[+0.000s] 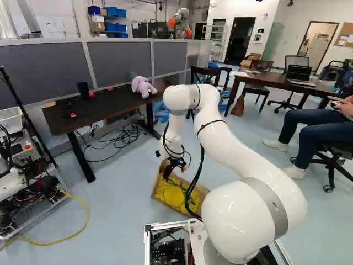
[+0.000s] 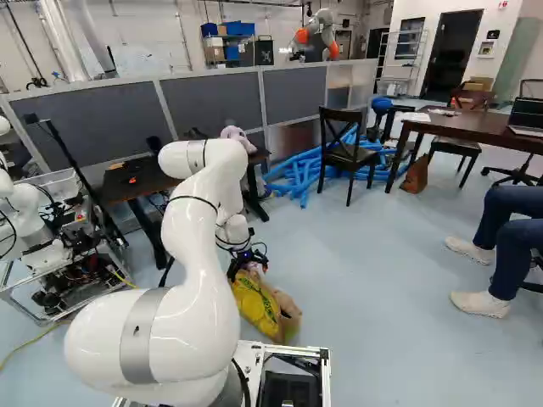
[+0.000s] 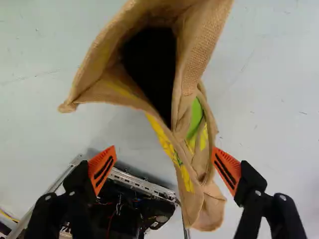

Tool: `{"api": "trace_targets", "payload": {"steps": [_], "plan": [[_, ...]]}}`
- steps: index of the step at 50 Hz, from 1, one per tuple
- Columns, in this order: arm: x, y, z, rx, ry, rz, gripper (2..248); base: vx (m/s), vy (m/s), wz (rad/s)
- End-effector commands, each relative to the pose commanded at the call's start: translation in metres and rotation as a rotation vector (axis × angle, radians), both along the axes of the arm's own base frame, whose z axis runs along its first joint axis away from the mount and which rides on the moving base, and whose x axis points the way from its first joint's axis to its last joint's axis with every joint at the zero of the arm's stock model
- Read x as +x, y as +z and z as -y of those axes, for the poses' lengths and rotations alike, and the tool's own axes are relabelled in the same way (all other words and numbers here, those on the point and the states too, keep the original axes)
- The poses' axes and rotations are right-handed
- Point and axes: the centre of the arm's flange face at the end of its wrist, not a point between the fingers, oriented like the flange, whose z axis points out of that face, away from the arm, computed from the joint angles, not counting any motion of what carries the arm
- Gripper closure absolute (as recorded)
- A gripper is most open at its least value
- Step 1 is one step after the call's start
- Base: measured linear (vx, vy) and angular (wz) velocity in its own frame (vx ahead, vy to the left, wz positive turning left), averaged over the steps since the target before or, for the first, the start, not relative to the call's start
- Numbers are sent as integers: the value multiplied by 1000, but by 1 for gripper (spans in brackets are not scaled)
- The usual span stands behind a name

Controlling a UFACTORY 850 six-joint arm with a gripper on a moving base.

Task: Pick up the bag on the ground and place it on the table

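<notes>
Tan burlap with yellow and green printing makes up the open-mouthed bag (image 3: 202,59), which rests on the pale blue-grey floor (image 1: 118,199) just ahead of the moving base's silver metal frame (image 1: 164,226). Over it is the black gripper with orange pads (image 3: 163,148), its fingers spread wide; a folded side of the bag lies between them, much nearer one pad than the other (whether that pad brushes the cloth, I cannot tell), and nothing is gripped. Beyond the bag, toward the left of the left base view, stands a black-topped desk with dark legs (image 1: 99,110), carrying a lilac plush toy (image 1: 143,87) near its far right corner and a dark cylindrical cup (image 1: 83,90) by its back edge. Farther off is a dark brown wooden table (image 1: 269,79), a black laptop (image 1: 300,75) toward its right end; which of the two is meant stays uncertain. As for progress, reaching the bag looks nearly done, while closing on the cloth, lifting, carrying and setting down all remain.
</notes>
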Motion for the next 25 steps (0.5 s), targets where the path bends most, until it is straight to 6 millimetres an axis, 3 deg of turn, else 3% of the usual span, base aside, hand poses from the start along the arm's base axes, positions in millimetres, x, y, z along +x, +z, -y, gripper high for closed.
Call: {"api": "trace_targets", "payload": {"steps": [25], "plan": [[6, -38, 21, 5, -43, 1, 3, 0, 0, 0]]}}
